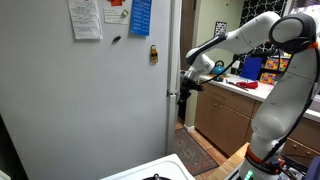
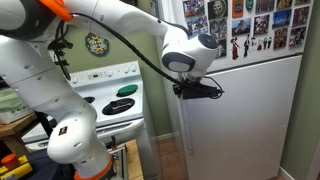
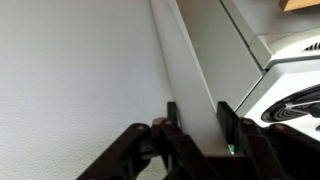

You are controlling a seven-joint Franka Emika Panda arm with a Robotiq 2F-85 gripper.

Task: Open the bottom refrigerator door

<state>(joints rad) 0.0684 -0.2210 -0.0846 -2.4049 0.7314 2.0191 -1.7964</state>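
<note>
The bottom refrigerator door (image 2: 245, 120) is a tall, plain, pale grey-white panel below the photo-covered top door (image 2: 250, 28). My gripper (image 2: 207, 90) is at the door's left edge, just under the line between the two doors. In the wrist view my gripper (image 3: 200, 125) has one finger on each side of the door's narrow edge strip (image 3: 190, 70) and both fingers touch it. In an exterior view my gripper (image 1: 185, 85) is at the right edge of a large pale panel (image 1: 90, 100) bearing white sheets, a blue sheet and a yellowish magnet.
A white stove (image 2: 110, 95) stands close beside the refrigerator and shows in the wrist view (image 3: 295, 95). A counter with brown wooden cabinet doors (image 1: 225, 120) and clutter lies behind my arm (image 1: 280, 90). A rug (image 1: 195, 150) lies on the floor.
</note>
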